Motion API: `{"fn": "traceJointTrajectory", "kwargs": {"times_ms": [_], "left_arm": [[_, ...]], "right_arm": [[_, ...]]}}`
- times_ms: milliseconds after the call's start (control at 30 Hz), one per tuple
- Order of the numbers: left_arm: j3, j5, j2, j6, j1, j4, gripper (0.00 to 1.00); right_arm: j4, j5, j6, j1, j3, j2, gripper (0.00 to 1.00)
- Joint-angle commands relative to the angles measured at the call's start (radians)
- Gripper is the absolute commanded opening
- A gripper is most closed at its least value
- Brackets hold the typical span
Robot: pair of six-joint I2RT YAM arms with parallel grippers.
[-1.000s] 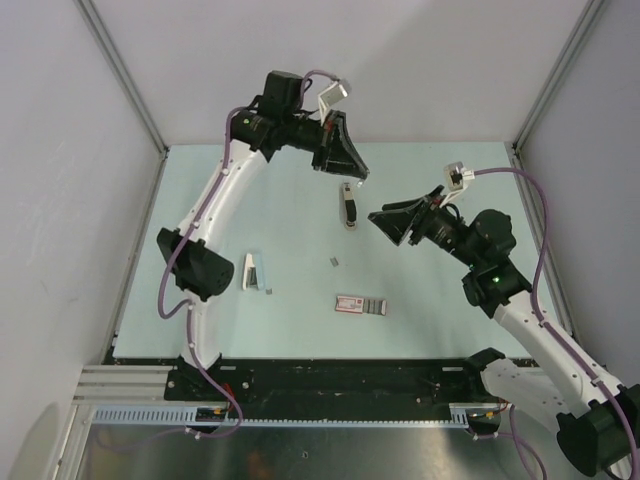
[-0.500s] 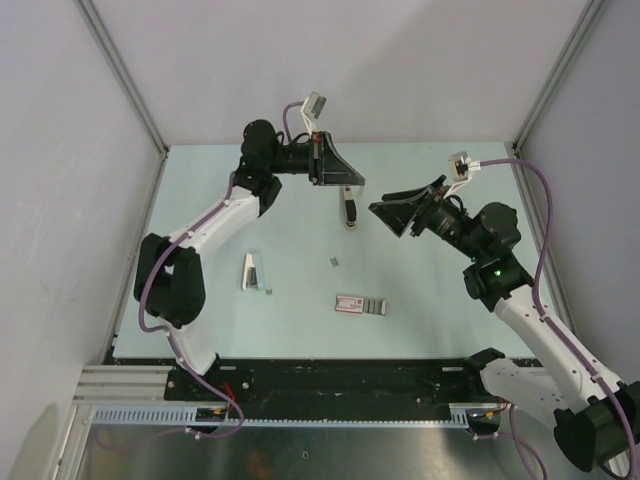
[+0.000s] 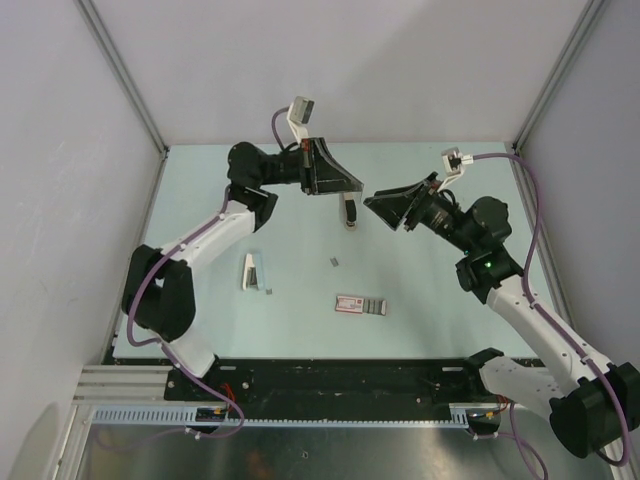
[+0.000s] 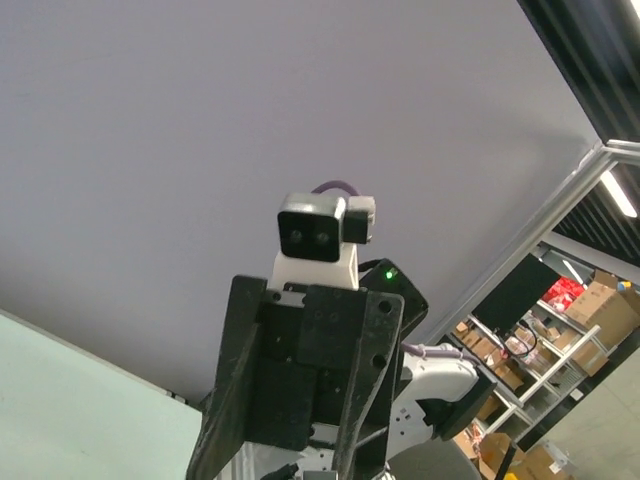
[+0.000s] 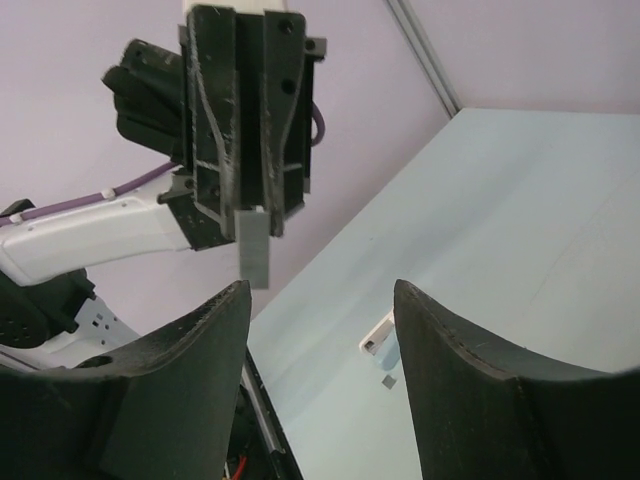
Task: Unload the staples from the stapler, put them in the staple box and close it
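Grey staples [image 5: 255,252], apparently, hang pinched in the closed left gripper [image 5: 256,212], facing the wide-open right gripper [image 5: 320,295]. The stapler [image 3: 349,211] lies on the table [image 3: 450,300] between both, long axis near-to-far, closest to the left.

Over the last 1 s the left gripper [image 3: 357,187] has pivoted almost on the spot. Its jaw tips have barely shifted, while the body behind them has swung from the far side of the jaws round to their left, so they now face the right gripper [image 3: 370,202]. The left wrist camera [image 3: 300,108], which sat close above the jaws 1 s ago, has swung back well behind them. The left arm's dark elbow [image 3: 152,298] has slid outward and toward the base, farther from the jaws. The right gripper has crept toward the left jaws in 2 small steps, narrowing the gap between the 2 pairs of tips.
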Motion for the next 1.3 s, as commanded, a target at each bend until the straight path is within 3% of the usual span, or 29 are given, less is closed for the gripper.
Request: {"fn": "traceJointTrajectory", "kwargs": {"times_ms": [0, 667, 1033, 1100, 1167, 1267], "left_arm": [[-0.034, -0.02, -0.038, -0.014, -0.008, 0.073, 0.04], [-0.07, -0.035, -0.031, -0.015, -0.017, 0.115, 0.03], [-0.084, -0.029, -0.035, 0.011, -0.019, 0.121, 0.05], [-0.088, -0.025, -0.04, 0.024, -0.018, 0.122, 0.12], [-0.087, -0.014, -0.044, 0.05, -0.016, 0.107, 0.31], [-0.065, -0.024, -0.064, 0.19, 0.001, -0.106, 0.54]], "right_arm": [[0.095, -0.018, 0.031, 0.006, 0.049, 0.0, 0.62], [0.181, -0.006, 0.074, 0.052, 0.06, 0.076, 0.4], [0.151, 0.011, 0.059, 0.061, 0.07, 0.078, 0.21], [0.12, 0.016, 0.04, 0.059, 0.072, 0.067, 0.17], [0.059, 0.018, 0.012, 0.054, 0.075, 0.053, 0.14], [-0.08, 0.021, -0.062, 0.046, 0.077, 0.028, 0.12]]}}
